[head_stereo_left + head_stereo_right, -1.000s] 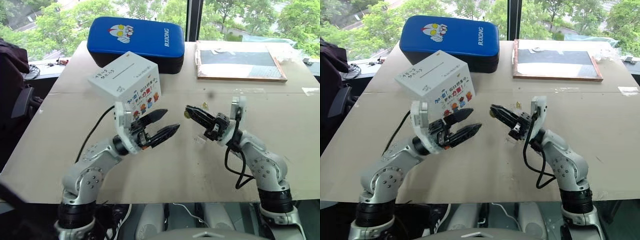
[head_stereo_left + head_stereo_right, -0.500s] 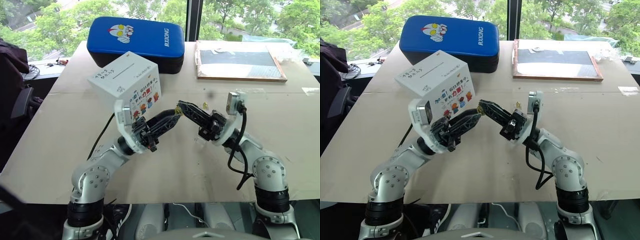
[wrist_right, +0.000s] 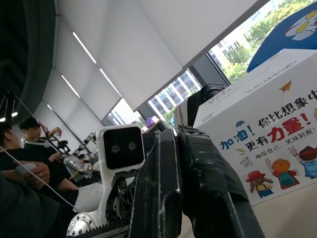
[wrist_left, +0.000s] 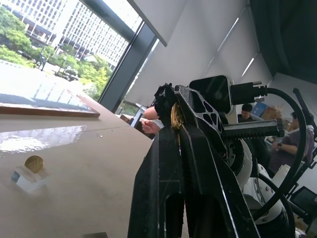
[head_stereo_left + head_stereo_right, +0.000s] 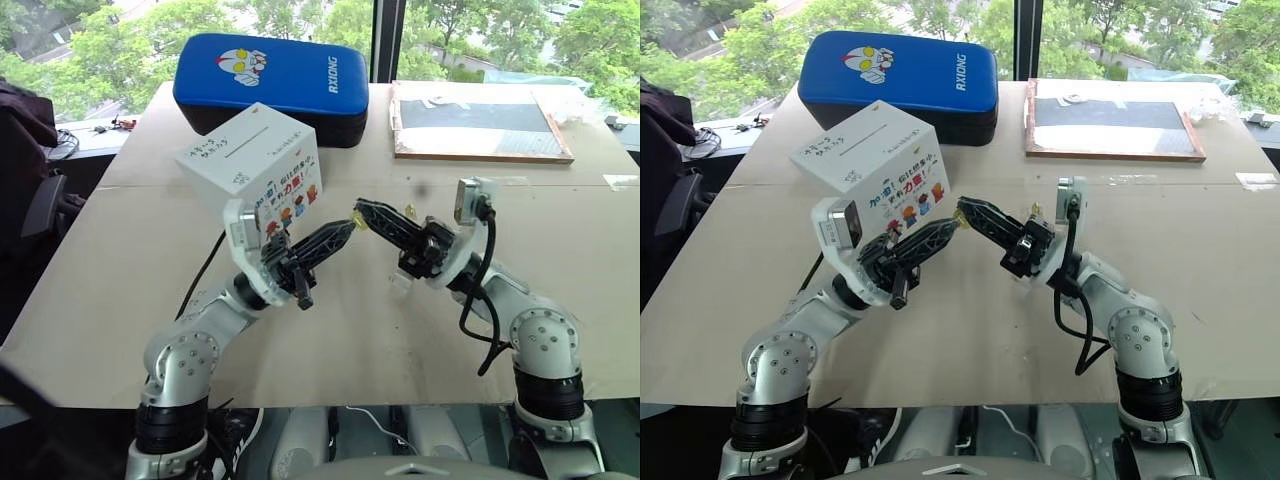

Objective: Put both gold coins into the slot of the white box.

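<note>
The left pincer (image 5: 347, 225), fingers pressed together on a gold coin (image 4: 175, 116), meets the right pincer (image 5: 358, 211) tip to tip in front of the white box (image 5: 250, 160); whether the right's fingers still grip is unclear. A second coin (image 4: 33, 163) rests on a clear cube (image 4: 27, 177) on the counter (image 5: 350, 330), right of the box.

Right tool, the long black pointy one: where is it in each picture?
Left eye view: long black right tool, just right of centre.
Right eye view: at centre.
Left wrist view: meeting the black left tool.
Right wrist view: nearest the camera.
Shared landmark: the left tool, tip to tip.
</note>
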Motion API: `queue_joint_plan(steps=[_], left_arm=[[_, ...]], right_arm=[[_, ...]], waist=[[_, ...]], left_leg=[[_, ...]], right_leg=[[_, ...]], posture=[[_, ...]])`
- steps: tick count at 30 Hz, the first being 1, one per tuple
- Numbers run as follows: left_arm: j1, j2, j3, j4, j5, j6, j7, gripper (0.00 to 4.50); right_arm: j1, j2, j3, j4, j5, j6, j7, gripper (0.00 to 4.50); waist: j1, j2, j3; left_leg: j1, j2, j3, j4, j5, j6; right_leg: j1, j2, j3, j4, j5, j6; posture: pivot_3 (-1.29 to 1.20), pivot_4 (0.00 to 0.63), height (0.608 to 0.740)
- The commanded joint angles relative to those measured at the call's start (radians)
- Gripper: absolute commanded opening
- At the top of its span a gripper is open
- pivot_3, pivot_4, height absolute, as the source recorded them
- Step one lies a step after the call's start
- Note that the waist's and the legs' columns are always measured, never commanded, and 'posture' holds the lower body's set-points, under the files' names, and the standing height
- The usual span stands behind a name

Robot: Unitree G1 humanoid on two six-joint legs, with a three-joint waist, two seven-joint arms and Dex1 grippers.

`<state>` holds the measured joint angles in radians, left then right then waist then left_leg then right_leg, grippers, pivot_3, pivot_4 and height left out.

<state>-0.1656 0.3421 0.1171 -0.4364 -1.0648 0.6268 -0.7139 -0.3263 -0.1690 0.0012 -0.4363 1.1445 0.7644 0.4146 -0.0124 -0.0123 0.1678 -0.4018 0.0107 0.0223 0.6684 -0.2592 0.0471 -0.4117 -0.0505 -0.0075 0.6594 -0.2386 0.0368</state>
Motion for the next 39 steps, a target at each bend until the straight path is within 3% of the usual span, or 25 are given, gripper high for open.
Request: queue_joint_plan(steps=[1, 5, 13, 19, 23, 32, 39], left_arm=[[-0.022, -0.012, 0.013, -0.001, -0.011, -0.02, 0.007, 0.0], [-0.032, -0.019, 0.022, 0.011, -0.003, -0.03, 0.019, 0.0], [-0.09, 0.017, 0.08, 0.026, 0.034, -0.065, 0.068, 0.0], [-0.273, 0.261, 0.213, 0.093, 0.109, -0.044, 0.098, 0.0], [-0.366, 0.394, 0.247, 0.171, 0.127, 0.003, 0.085, 0.0], [-0.463, 0.556, 0.15, 0.491, 0.332, -0.025, -0.109, 0.0], [-0.657, 0.58, 0.034, 0.808, 0.488, -0.086, -0.28, 0.0]], right_arm=[[-0.018, -0.001, -0.002, -0.025, 0.043, 0.008, 0.011, 1.67], [-0.025, 0.034, -0.037, -0.009, 0.056, -0.017, -0.032, 3.2], [-0.041, 0.03, -0.089, 0.03, 0.025, -0.06, -0.047, 3.2], [-0.081, -0.202, -0.022, 0.016, -0.266, -0.152, 0.121, 3.2], [-0.125, -0.279, 0.011, 0.018, -0.39, -0.226, 0.202, 3.2], [-0.232, -0.329, 0.052, -0.004, -0.463, -0.179, 0.228, 3.2], [-0.233, -0.32, 0.067, -0.012, -0.515, -0.199, 0.221, 3.2]], waist=[[0.0, 0.0, 0.0], [0.0, 0.0, 0.0], [0.0, 0.0, 0.0], [0.0, -0.001, 0.002], [-0.002, -0.004, 0.004], [0.003, -0.007, 0.009], [0.004, -0.008, 0.009]], left_leg=[[0.0, 0.0, 0.0, 0.0, 0.0, 0.0], [0.0, 0.0, 0.0, 0.0, 0.0, 0.0], [0.0, 0.0, 0.0, 0.0, 0.0, 0.0], [-0.001, 0.0, 0.0, 0.0, 0.0, 0.0], [-0.001, 0.0, 0.0, -0.001, 0.0, 0.0], [-0.002, 0.0, 0.0, -0.002, 0.0, 0.0], [-0.014, -0.001, -0.002, 0.001, 0.001, -0.001]], right_leg=[[0.0, 0.0, 0.0, 0.0, 0.0, 0.0], [0.0, 0.0, 0.0, 0.0, 0.0, 0.0], [0.0, 0.0, 0.0, 0.0, 0.0, 0.0], [0.0, 0.001, -0.001, -0.002, 0.0, 0.0], [-0.001, 0.002, -0.001, -0.002, 0.0, 0.001], [-0.002, 0.0, -0.002, -0.002, -0.001, 0.002], [-0.011, -0.002, -0.005, -0.002, -0.001, 0.002]], posture=[[0.0, 0.15, 0.74], [0.0, 0.15, 0.74], [0.0, 0.15, 0.74], [0.0, 0.15, 0.74], [0.0, 0.15, 0.74], [0.0, 0.15, 0.74], [0.0, 0.15, 0.74]])
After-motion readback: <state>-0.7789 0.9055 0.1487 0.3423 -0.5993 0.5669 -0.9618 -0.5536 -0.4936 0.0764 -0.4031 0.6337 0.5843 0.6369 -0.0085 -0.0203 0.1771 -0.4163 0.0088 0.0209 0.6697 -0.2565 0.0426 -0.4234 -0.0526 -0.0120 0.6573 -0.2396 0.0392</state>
